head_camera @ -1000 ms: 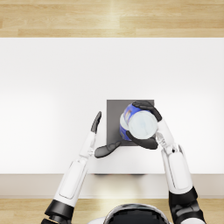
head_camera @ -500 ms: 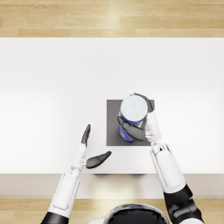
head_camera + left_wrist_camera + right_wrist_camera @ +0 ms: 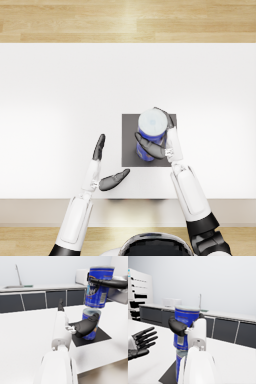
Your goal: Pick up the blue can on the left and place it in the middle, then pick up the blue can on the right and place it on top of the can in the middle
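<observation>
One blue can [image 3: 145, 152] stands upright on the dark mat [image 3: 129, 150] in the middle of the white table. My right hand [image 3: 167, 145] grips the second blue can [image 3: 152, 122] by its side and holds it upright directly over the first. In the left wrist view the upper can [image 3: 100, 286] sits right at the top of the lower can [image 3: 91, 323]; whether they touch I cannot tell. My left hand [image 3: 93, 176] hovers open and empty just left of the mat, fingers spread. The right wrist view shows the held can [image 3: 186, 328] above the lower can [image 3: 180, 363].
The white table [image 3: 55, 100] stretches wide to both sides and ends at a near edge just behind my wrists. A counter with dark cabinets [image 3: 32, 301] and a sink tap [image 3: 17, 273] stands well beyond the table.
My left hand has drawn back from the mat toward the near left. My right hand has brought its can upright over the can on the mat.
</observation>
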Controlling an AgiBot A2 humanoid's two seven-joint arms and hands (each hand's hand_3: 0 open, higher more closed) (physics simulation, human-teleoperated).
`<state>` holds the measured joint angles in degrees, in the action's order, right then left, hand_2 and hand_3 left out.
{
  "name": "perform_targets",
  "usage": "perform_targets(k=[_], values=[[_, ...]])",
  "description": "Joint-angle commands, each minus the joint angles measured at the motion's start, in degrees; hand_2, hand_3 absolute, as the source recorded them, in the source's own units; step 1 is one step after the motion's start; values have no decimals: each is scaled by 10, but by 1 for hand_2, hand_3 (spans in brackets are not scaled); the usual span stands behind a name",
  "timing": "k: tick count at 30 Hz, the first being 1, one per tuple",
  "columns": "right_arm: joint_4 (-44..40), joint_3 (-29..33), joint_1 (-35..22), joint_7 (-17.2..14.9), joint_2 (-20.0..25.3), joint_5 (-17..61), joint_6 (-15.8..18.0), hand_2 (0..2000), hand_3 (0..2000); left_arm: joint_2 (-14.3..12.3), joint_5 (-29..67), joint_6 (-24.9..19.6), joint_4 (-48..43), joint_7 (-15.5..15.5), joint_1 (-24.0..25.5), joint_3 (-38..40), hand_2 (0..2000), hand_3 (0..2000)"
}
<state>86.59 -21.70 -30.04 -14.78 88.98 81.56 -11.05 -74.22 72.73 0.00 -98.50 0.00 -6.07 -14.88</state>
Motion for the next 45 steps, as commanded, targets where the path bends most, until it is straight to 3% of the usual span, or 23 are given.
perform_targets(k=[1,3,10,11,12,28,29,30,35,38,41,43,45], values=[[-8,6,-7,-2,4,0,-16,0,540,-3,0,0,-8,0,-3,9,0,0],[-7,6,-3,-3,4,0,-32,0,0,-6,0,0,-13,0,-3,17,0,0],[32,3,-6,-7,5,0,-51,0,0,-15,0,0,-28,0,-5,26,0,0],[39,-204,-122,-8,-172,0,-52,0,0,-18,0,0,-25,0,-7,25,0,0],[42,-34,-35,-10,-32,0,-53,0,0,-19,0,0,-27,0,-8,27,0,0],[143,26,-69,-13,8,0,-55,0,0,-41,0,0,-71,0,-12,34,0,0],[156,-275,-270,-13,-279,0,-55,0,0,-43,0,0,-85,0,-14,38,0,0],[163,-13,-104,-13,-53,0,-55,0,0,-46,0,0,-96,0,-19,41,0,0],[186,45,-105,-14,-64,1,-48,0,0,-70,0,0,-132,0,-68,107,0,0],[198,86,-90,-8,-68,1,8,0,0,-60,0,0,-123,0,-106,165,0,0],[208,126,-78,46,-69,0,71,0,0,-47,0,0,-107,0,-129,206,0,0],[212,145,-71,96,-69,0,90,0,0,-48,0,0,-104,0,-133,223,0,0],[218,170,-56,121,-71,0,100,0,0,-50,0,0,-99,0,-128,235,0,0]])
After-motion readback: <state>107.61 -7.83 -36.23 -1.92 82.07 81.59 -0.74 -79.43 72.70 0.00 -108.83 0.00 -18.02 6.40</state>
